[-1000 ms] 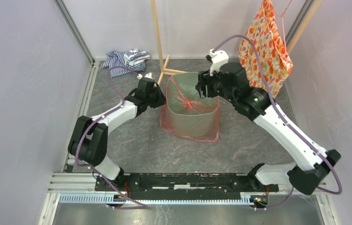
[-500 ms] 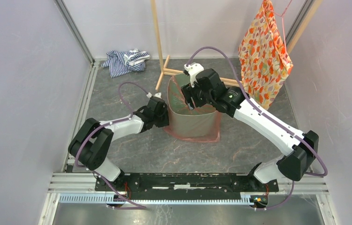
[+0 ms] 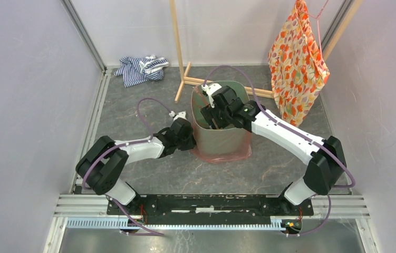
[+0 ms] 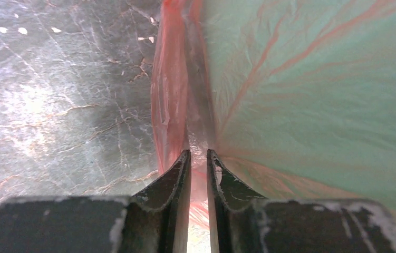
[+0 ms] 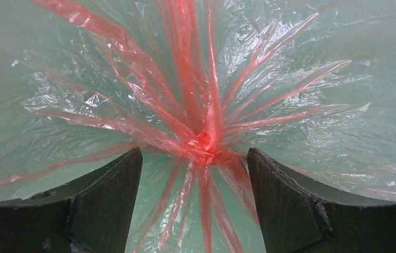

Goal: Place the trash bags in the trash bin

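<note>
The trash bin (image 3: 222,141) stands mid-frame in the overhead view, with the red trash bag (image 5: 206,139) lining it and spilling over its outer wall. The left claw (image 4: 198,155) is at a fold of the bag at the bin's left side. The right claw (image 5: 193,158), spread wide, reaches into the mouth, and the bag's gathered centre shows between its fingers.

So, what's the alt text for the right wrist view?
A thin, crinkly red-orange plastic bag, its folds fanning out from a gathered centre, lines the inside of a mint-green plastic bin. The right hand hangs over that centre, its two dark fingers spread apart.
</note>
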